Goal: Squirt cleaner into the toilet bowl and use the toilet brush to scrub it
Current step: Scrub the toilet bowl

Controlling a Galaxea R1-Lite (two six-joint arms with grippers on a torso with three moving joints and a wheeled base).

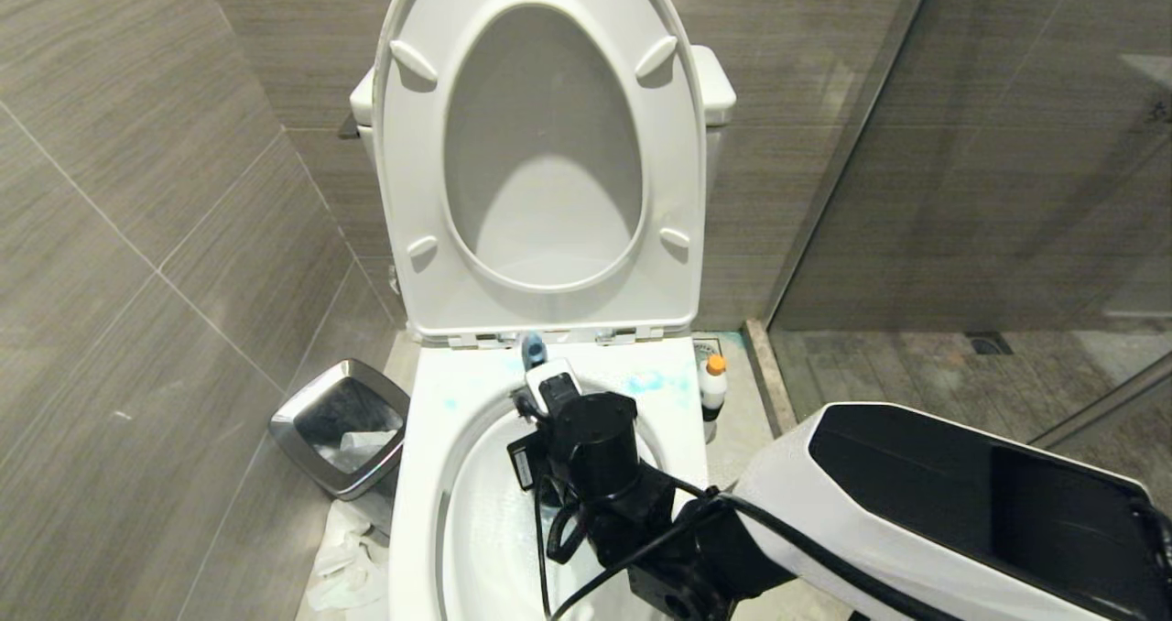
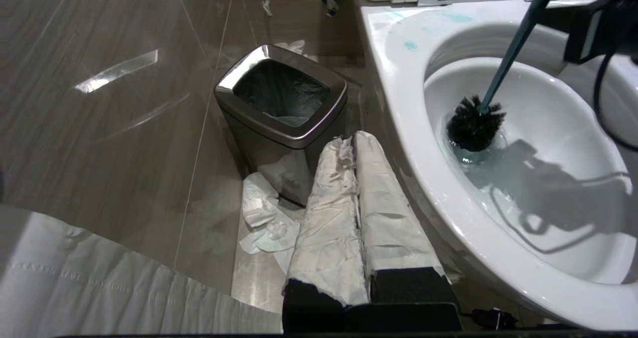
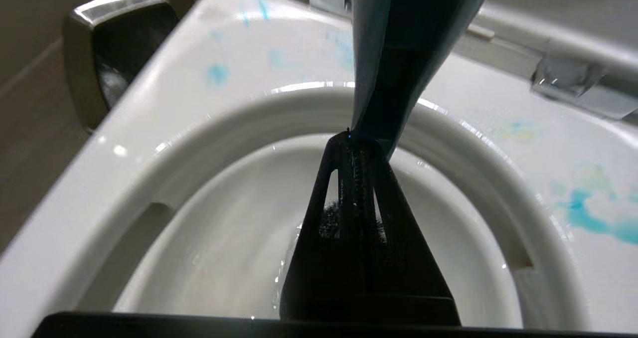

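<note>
large white glossy ceramic toilet bowl (image 1: 430, 474), seat + lid raised upright, blue cleaner smears on flat rim. right arm reaches in over bowl; right gripper (image 3: 366, 143) w/ fingers pinched tight on long slim blue-grey plastic toilet brush (image 2: 513, 44), shaft slanting down, round black bristle head in the water at bowl bottom. left gripper (image 2: 355, 143), paper-wrapped fingers pressed together, holding nothing, low beside bowl's left side near square steel bin (image 2: 279, 103). crumpled tissue on floor by bin. small white cleaner bottle, orange cap (image 1: 712, 385), upright on floor just right of bowl.
</note>
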